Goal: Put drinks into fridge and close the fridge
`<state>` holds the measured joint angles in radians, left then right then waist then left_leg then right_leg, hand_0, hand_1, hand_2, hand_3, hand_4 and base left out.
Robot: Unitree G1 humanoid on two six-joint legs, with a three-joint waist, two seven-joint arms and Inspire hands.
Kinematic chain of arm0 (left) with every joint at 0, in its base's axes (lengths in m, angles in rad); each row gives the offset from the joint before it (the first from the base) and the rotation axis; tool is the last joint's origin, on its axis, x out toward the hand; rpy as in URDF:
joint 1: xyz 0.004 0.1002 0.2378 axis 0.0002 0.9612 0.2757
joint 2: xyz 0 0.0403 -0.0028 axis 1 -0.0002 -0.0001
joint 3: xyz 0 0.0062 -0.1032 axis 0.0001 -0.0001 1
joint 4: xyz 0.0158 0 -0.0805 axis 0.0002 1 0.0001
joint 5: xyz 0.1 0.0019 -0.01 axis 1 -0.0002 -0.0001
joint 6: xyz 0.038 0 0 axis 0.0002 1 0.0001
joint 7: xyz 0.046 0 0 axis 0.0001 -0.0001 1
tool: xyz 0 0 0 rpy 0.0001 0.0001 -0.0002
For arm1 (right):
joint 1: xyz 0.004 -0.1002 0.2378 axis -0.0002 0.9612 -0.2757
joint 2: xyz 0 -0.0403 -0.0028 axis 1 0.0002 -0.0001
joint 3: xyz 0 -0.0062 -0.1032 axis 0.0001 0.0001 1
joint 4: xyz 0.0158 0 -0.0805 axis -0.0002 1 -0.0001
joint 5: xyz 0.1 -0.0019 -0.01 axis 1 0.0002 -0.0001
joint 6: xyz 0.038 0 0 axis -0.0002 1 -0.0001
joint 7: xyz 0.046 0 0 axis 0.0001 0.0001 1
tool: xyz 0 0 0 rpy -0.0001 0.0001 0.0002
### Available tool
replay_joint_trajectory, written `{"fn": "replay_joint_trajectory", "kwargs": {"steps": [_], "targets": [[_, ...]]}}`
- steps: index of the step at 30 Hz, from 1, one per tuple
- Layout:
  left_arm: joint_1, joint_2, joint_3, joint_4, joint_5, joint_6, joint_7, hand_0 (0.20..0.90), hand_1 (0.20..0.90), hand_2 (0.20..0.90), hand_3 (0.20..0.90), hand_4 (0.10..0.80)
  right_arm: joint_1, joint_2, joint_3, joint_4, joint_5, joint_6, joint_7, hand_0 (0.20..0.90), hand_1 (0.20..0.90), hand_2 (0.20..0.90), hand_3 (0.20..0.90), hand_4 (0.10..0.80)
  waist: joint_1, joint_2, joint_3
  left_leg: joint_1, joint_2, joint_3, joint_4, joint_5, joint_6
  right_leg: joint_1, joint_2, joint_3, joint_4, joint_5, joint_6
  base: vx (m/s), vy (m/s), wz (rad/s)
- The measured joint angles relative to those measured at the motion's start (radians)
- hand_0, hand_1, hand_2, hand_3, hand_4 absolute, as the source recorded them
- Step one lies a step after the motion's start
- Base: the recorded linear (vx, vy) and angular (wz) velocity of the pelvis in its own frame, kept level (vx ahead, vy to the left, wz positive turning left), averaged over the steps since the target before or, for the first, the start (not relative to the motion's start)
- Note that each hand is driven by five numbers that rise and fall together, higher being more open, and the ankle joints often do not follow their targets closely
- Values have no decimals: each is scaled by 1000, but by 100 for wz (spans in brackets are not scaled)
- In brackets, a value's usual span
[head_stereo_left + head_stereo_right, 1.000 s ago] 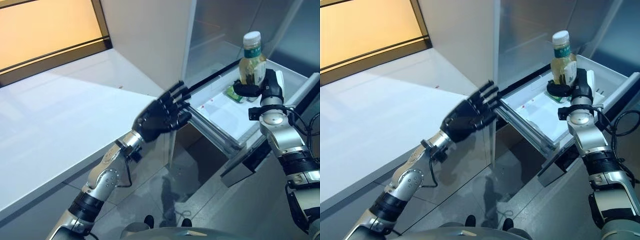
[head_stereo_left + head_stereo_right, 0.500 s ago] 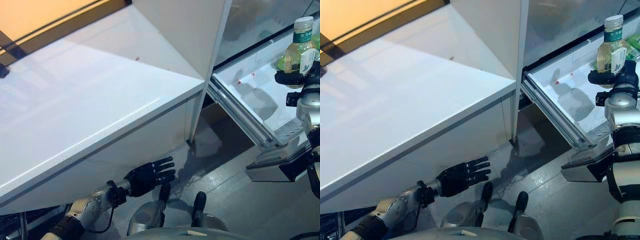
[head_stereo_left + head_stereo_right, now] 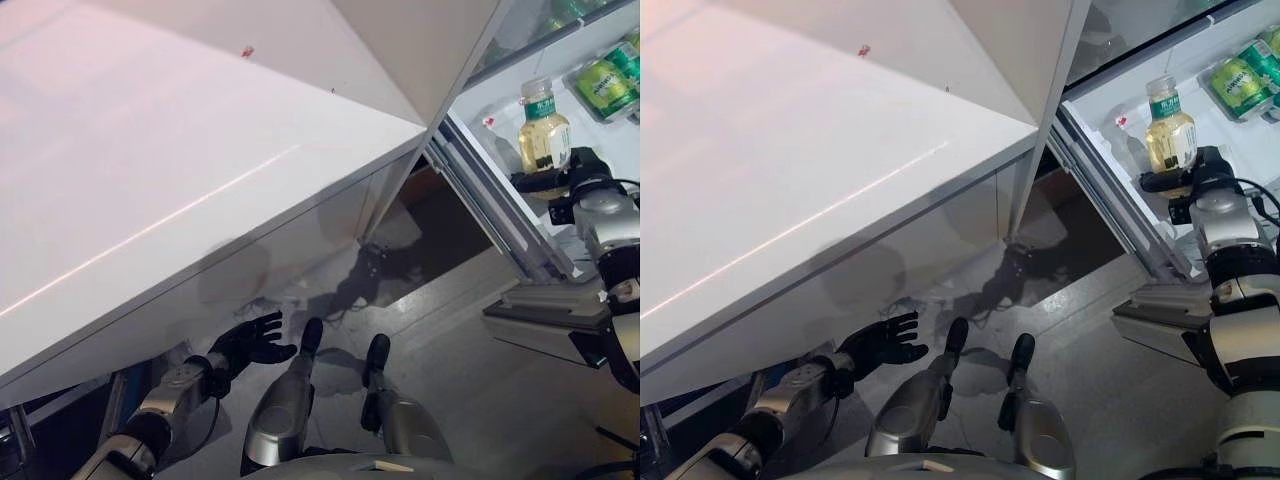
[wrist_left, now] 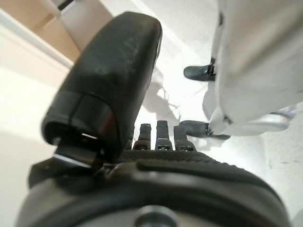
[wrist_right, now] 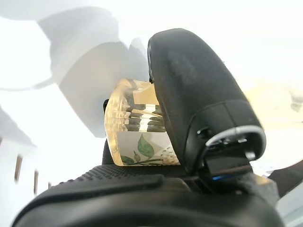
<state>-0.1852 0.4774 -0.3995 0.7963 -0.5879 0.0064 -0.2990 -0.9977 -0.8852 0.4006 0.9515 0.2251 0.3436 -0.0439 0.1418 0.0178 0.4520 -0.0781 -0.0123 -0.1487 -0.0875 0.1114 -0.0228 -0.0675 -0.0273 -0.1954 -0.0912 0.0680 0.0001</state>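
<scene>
A clear bottle of yellow drink (image 3: 543, 135) with a green-and-white label and a white cap stands upright over the white shelf (image 3: 490, 110) of the open fridge. My right hand (image 3: 577, 182) is shut round its lower part. In the right wrist view the thumb (image 5: 199, 109) presses against the bottle (image 5: 137, 135). Green cans (image 3: 605, 85) lie on the shelf just beyond the bottle. My left hand (image 3: 252, 342) hangs low below the white counter, open and empty, its fingers (image 4: 157, 136) straight.
A large white counter (image 3: 180, 150) fills the left and middle. The fridge's metal rail edge (image 3: 490, 210) runs beside the shelf. A grey panel (image 3: 545, 320) juts out below the shelf, near my right forearm. Grey floor (image 3: 450, 350) lies below.
The camera has swung, so the whole picture has shifted. My left arm has dropped from the fridge's edge to low under the counter. My right hand still holds the bottle over the shelf.
</scene>
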Motion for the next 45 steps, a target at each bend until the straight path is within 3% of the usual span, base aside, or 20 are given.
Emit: {"fn": "replay_joint_trajectory", "kwargs": {"steps": [8, 9, 10, 14, 18, 26, 32, 38, 43, 45], "targets": [[-31, -4, 25, 15, 39, 17, 0, 900, 900, 900, 900, 800, -112, -2, 150, 66, -228, 95, 307, 300, 300, 300, 200, 100, 4, -1, 1, 5, 9, 16, 0, 1, -2, 0, 4, 14, 0, 9, -6, -7, -23, -5], [-31, -4, 25, 15, 39, 22, -1, 900, 900, 900, 900, 800, -122, -2, 165, 78, -255, 106, 341, 775, 775, 775, 755, 655, 5, -1, 1, 5, 10, 17, 0, 1, -2, 0, 4, 14, 0, 9, -6, 0, 0, 0], [-31, -4, 25, 16, 39, 29, -1, 900, 900, 900, 900, 800, -125, -2, 170, 88, -293, 121, 384, 900, 900, 900, 900, 800, 7, -1, 1, 5, 10, 17, 0, 2, -3, 0, 5, 14, 0, 10, -7, 0, 0, 0], [-31, -5, 27, 21, 39, 38, 0, 900, 900, 900, 900, 800, -156, -2, 204, 155, -353, 182, 510, 900, 900, 900, 900, 800, 19, -1, 1, 6, 11, 17, 0, 2, -4, 1, 5, 12, 0, 11, -7, 0, 0, 0], [-32, -7, 57, 37, 39, 49, 2, 900, 900, 900, 900, 800, -179, -1, 203, 169, -334, 208, 531, 900, 900, 900, 900, 800, 21, -1, 1, 10, 11, 16, 0, 3, -4, 5, 5, 10, 0, 11, -7, -12, 22, 0], [-20, -11, 86, 46, 41, 57, 15, 900, 900, 900, 900, 800, -188, -10, 152, 192, -157, 209, 456, 900, 900, 900, 900, 800, 12, -2, 0, 18, 11, 15, 0, 4, -6, 16, 4, 0, 0, 13, -9, -19, 56, 1], [-12, -33, 93, 57, 56, 58, 24, 900, 900, 900, 900, 800, -176, -27, 123, 105, -96, 157, 429, 900, 900, 900, 900, 800, -9, -2, 0, 27, 12, 28, 0, 7, -7, 19, 5, 18, 0, 21, -8, -17, 55, -7], [-6, -54, 132, 61, 91, 61, 30, 900, 900, 900, 900, 800, -168, -116, 116, -201, -88, 52, 351, 900, 900, 900, 900, 800, -30, -15, -6, 62, 11, 45, 0, 6, -7, 47, 8, 35, 0, 23, -9, -9, 44, -7], [16, -58, 187, 135, 117, 60, 51, 900, 900, 900, 900, 800, -150, -126, 39, -405, -26, -75, 217, 900, 900, 900, 900, 800, -41, -74, -35, 113, 11, 98, -1, -12, -3, 73, 14, 92, 0, 24, -7, 41, 95, -34], [36, -60, 207, 168, 118, 60, 58, 900, 900, 900, 900, 800, -90, -121, -51, -474, 10, -163, 97, 900, 900, 900, 900, 800, -44, -106, -66, 128, 11, 124, -1, -23, -1, 78, 14, 115, 0, 25, -7, 76, 97, -30]]}}
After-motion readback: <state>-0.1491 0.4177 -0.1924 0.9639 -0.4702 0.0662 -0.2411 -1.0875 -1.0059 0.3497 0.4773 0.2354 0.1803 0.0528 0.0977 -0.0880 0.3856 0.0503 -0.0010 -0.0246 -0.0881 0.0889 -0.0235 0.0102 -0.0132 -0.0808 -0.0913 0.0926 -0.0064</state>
